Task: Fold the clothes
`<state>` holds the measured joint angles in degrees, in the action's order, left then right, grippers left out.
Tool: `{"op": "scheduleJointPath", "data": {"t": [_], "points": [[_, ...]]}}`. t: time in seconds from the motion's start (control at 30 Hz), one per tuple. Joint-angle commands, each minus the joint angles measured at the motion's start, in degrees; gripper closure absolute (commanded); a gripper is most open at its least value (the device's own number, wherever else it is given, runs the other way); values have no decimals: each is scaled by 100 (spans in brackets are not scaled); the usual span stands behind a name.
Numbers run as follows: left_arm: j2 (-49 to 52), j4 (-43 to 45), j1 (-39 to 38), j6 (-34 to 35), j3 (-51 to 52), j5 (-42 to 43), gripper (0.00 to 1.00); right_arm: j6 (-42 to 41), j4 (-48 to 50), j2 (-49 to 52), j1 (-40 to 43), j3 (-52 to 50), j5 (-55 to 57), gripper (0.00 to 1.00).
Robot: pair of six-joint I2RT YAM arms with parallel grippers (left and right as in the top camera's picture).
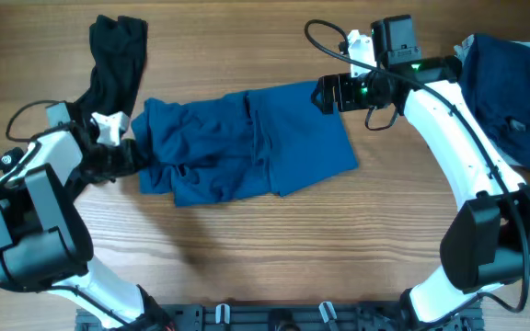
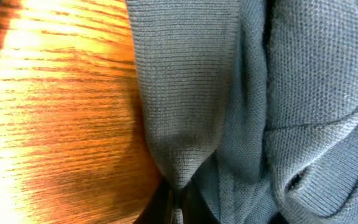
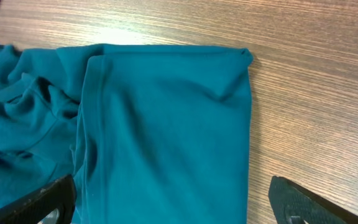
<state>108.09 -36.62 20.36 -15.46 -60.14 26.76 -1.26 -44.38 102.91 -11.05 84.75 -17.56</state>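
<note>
On the wooden table (image 1: 274,257), the blue T-shirt (image 1: 247,138) lies rumpled at centre. The left gripper (image 1: 139,154) is clamped on its left edge (a pinched ridge of knit fills the wrist view); the right gripper (image 1: 323,93), jaws apart, sits at the shirt's far right corner. A black garment (image 1: 116,55) lies far left, a navy pile (image 1: 513,92) right.

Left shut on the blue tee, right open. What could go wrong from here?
The left gripper pinches only a bunched fold of the medium-blue knit T-shirt; a pull may slip or drag extra layers.
The open right gripper holds nothing, so that pull could skew the folded right edge.
The black fabric garment lies beside the left arm and could snag.
</note>
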Motion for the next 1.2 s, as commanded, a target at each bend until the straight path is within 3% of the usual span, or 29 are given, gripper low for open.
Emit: {"op": "scheduleJointPath", "data": {"t": [0.0, 0.4, 0.53, 0.73, 1.0, 1.17], "points": [[-15, -4, -20, 133, 87, 151, 96, 195, -7, 7, -7, 4, -4, 0], [-2210, -13, -28, 391, 87, 566, 96, -92, -269, 7, 15, 4, 13, 1], [-2719, 105, -96, 393, 87, 1290, 96, -201, -354, 7, 33, 4, 15, 1], [-2863, 654, -1349, 682, 87, 1427, 96, -514, -363, -7, 238, 22, -190, 2], [-2734, 2898, -3303, 1849, 87, 634, 96, -468, -516, -579, 927, 42, -501, 2], [-1825, 4179, -4258, 2197, 87, 459, 96, -442, -649, -1335, 1333, 42, -501, 1]]}}
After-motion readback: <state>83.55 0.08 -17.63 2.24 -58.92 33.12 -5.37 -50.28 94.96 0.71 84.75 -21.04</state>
